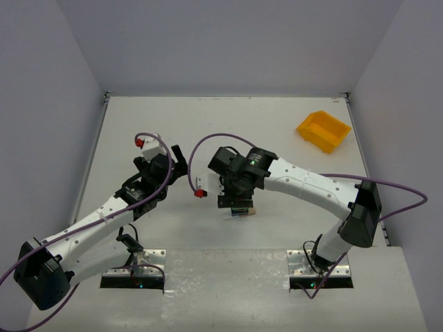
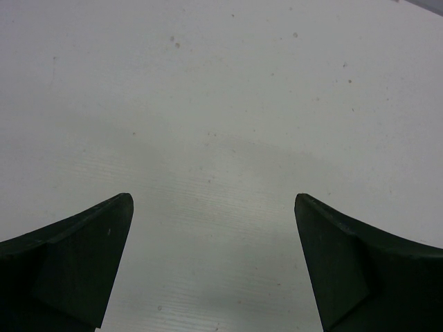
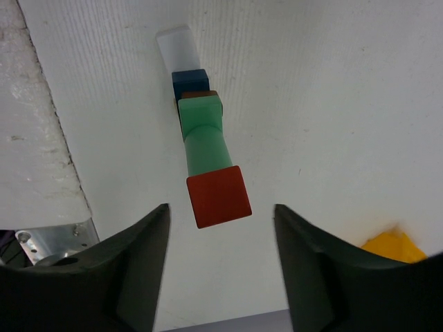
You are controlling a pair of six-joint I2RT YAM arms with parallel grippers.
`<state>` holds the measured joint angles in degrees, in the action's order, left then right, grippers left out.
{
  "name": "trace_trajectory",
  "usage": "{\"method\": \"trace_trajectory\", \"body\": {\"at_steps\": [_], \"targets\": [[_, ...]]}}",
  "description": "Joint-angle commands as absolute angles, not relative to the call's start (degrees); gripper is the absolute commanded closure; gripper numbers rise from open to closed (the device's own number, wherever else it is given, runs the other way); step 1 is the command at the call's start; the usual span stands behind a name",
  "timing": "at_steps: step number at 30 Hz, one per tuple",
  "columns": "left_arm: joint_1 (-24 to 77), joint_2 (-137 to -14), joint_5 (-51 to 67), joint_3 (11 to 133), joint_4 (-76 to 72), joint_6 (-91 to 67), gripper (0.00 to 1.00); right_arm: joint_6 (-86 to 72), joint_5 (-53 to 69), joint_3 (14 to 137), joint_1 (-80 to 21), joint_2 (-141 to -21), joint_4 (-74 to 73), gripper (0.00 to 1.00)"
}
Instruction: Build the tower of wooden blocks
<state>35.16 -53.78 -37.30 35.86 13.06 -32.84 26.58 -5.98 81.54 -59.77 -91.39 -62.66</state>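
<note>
White counter [image 1: 208, 124] carries the wood block tower [image 3: 203, 131] directly beneath the right fingers [image 3: 131, 270], spread clear of its red top block [image 3: 218, 197], seemingly to avoid toppling it; left fingers [image 2: 76, 263] stand spread, well aside.

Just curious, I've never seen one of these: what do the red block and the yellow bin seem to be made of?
Red block: probably painted wood, with matte, flat faces and crisp edges; no grain shows. Yellow bin: likely moulded plastic, with thin walls and an even colour.
</note>
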Motion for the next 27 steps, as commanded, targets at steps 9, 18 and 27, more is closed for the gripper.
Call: {"method": "trace_trajectory", "body": {"at_steps": [9, 18, 27], "targets": [[34.98, -52.64, -36.99, 35.87, 10.36, -32.17, 0.0, 25.74, -6.96, 84.47, -59.92, -88.36, -60.22, 0.01], [34.99, -50.97, -35.66, 36.57, 8.6, -31.36, 0.0, 24.05, 2.75, 85.71, -48.51, -76.69, -48.62, 0.01], [35.07, -50.98, -34.89, 38.32, 5.63, -29.7, 0.0, 7.55, 11.4, 69.43, -32.2, -65.38, -22.49, 0.01]]}}
